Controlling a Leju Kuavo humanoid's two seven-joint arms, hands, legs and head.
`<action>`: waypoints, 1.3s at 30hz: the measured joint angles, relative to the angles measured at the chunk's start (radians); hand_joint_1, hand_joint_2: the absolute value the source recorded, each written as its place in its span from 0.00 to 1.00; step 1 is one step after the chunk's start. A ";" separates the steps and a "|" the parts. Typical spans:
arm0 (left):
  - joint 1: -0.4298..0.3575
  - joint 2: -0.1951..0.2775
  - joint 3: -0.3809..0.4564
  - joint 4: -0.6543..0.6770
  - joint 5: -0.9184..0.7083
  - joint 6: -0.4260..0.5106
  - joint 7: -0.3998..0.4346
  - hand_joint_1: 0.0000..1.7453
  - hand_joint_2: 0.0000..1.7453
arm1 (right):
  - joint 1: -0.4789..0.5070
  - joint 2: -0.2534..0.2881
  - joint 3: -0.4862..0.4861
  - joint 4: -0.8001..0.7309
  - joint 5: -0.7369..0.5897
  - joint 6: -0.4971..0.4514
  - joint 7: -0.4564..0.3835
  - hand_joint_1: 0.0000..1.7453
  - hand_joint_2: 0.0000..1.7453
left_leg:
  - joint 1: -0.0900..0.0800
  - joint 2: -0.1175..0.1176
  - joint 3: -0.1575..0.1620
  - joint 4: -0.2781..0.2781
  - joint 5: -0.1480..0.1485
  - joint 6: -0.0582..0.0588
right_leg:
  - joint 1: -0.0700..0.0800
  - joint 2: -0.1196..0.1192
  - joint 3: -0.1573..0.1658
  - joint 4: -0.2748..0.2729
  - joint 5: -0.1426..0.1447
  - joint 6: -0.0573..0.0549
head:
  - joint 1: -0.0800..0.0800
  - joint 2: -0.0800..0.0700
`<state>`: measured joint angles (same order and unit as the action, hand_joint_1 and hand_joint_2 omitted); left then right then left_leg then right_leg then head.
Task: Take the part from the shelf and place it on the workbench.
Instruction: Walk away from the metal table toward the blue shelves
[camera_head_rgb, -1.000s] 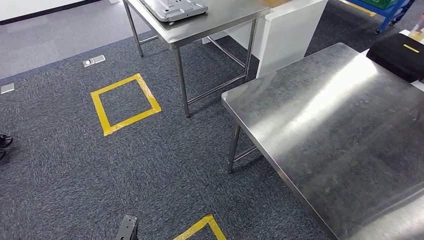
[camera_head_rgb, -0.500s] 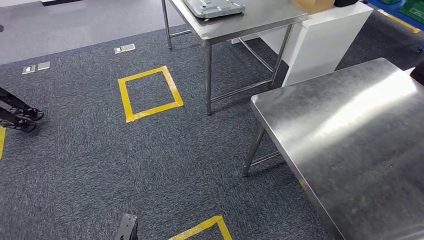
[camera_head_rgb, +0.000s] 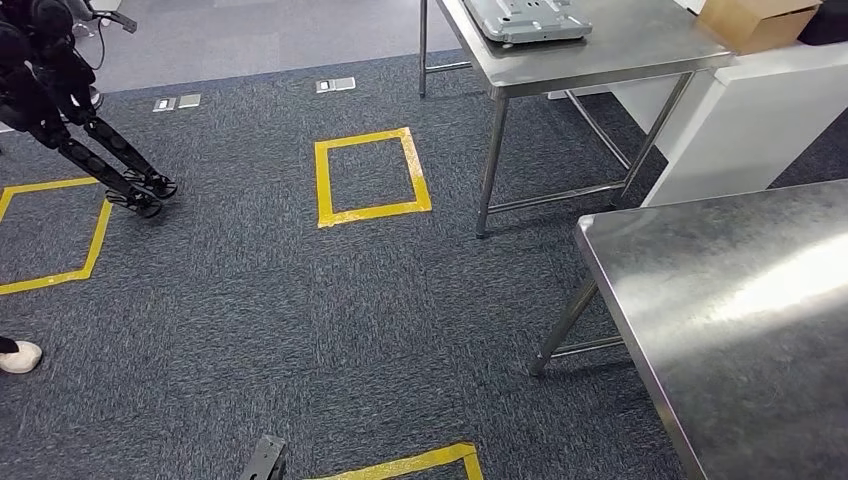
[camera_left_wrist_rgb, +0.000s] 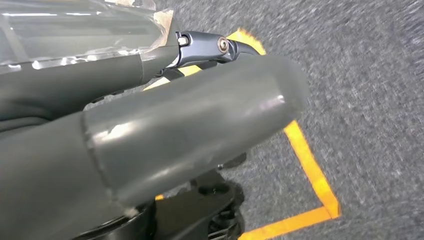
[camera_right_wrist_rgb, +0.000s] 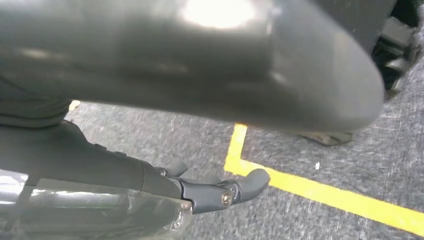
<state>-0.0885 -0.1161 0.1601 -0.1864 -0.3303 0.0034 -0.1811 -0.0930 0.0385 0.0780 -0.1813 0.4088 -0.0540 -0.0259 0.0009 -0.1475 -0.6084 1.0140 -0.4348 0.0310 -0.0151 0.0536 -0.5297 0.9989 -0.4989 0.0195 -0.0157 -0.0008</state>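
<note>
Basically dark grey carpet (camera_head_rgb: 250, 300) takes up most of the head view. Steel workbench (camera_head_rgb: 740, 330) sits at lower right with a bare top and 1 leg showing at its far-left corner. A 2nd steel table (camera_head_rgb: 620, 50) stands farther back, top centre-right, w/ a white cabinet (camera_head_rgb: 750, 110) just beside it on the right.

Left hand (camera_left_wrist_rgb: 150, 135) hangs over the carpet: thick grey thumb and a dark finger stretched out, apart, nothing between them, so wide and empty. Right hand (camera_right_wrist_rgb: 200, 75) is the same: thumb and dark finger spread, holding nothing, above a yellow tape line.

3 yellow tape squares on the floor: a full one (camera_head_rgb: 323, 180) left of the far table, a partial one (camera_head_rgb: 97, 235) at the left edge, and a corner of another (camera_head_rgb: 400, 466) at the bottom. Another dark legged robot (camera_head_rgb: 40, 70) stands at upper left, feet near the left square.

Grey metal part (camera_head_rgb: 525, 18) lies flat on the far table, well apart from the workbench and both hands. Cardboard box (camera_head_rgb: 755, 20) sits on the cabinet. Small stuff: floor sockets (camera_head_rgb: 335, 85) near the carpet edge, and a person's white shoe (camera_head_rgb: 18, 356) at far left.
</note>
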 joint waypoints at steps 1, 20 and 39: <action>0.002 0.001 0.000 0.000 -0.002 -0.002 -0.002 0.00 0.00 | -0.001 0.000 0.000 0.000 0.000 0.000 -0.001 0.00 0.00 | 0.001 0.009 -0.005 0.007 -0.005 -0.005 | -0.002 -0.011 0.005 -0.003 0.003 -0.009 | 0.000 0.000; -0.020 0.002 -0.001 -0.001 -0.047 -0.004 -0.009 0.00 0.00 | 0.023 -0.001 -0.001 0.000 -0.010 -0.002 -0.020 0.00 0.00 | 0.007 0.136 0.016 -0.016 -0.002 0.027 | 0.007 -0.066 -0.054 0.193 -0.124 0.001 | 0.001 0.000; -0.013 0.006 0.000 0.000 -0.043 -0.009 -0.011 0.00 0.00 | 0.023 -0.001 -0.001 0.000 0.024 0.004 -0.019 0.00 0.00 | 0.013 0.150 -0.108 0.242 -0.111 -0.021 | 0.001 -0.118 0.001 0.006 -0.002 -0.028 | -0.009 0.000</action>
<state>-0.1017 -0.1097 0.1598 -0.1865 -0.3733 -0.0052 -0.1925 -0.0705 0.0376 0.0774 -0.1809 0.4333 -0.0500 -0.0448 0.0136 0.0025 -0.7168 1.2562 -0.5456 0.0098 -0.0139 -0.0642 -0.5289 1.0047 -0.5014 -0.0083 -0.0248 -0.0008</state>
